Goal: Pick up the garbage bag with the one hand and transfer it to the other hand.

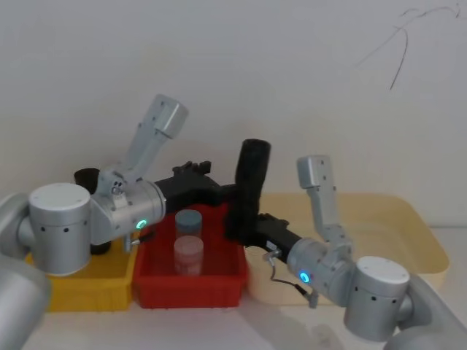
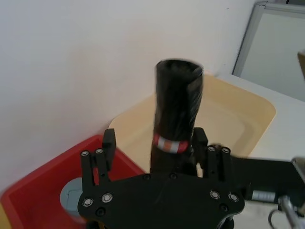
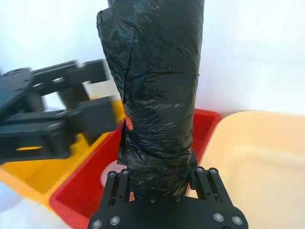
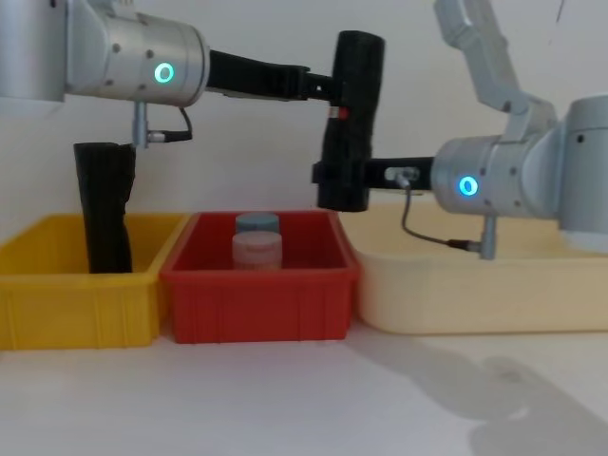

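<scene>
L arm (green ring) reaches in from the robot's left, forearm roughly level above the red bin [image 4: 256,304]; left gripper [image 2: 154,137] stands wide open around the garbage bag [image 4: 353,114] at abt mid-height; one finger [image 2: 108,143] is clear of the bag, the other [image 2: 199,140] just beside it, can't tell if touching; no grip from this side.

R arm (blue ring) comes in from the robot's right, elbow up, forearm low and pointing twd the centre; right gripper [image 3: 159,179] is closed on the bag's lower end, fingers [image 3: 202,179] pressed to both sides of the wrinkly plastic; it alone carries the bag.

Bag is upright w/ a slight tilt, in the air over the right end of the red bin, next to the cream tray [image 4: 475,294]; its red-and-white label [image 2: 170,143] sits at the level of the left gripper's fingers.

In the red bin are 2 jars [image 4: 257,242], one behind the other; the yellow bin [image 4: 76,304] on the robot's left holds another black roll [image 4: 104,209], standing upright.
</scene>
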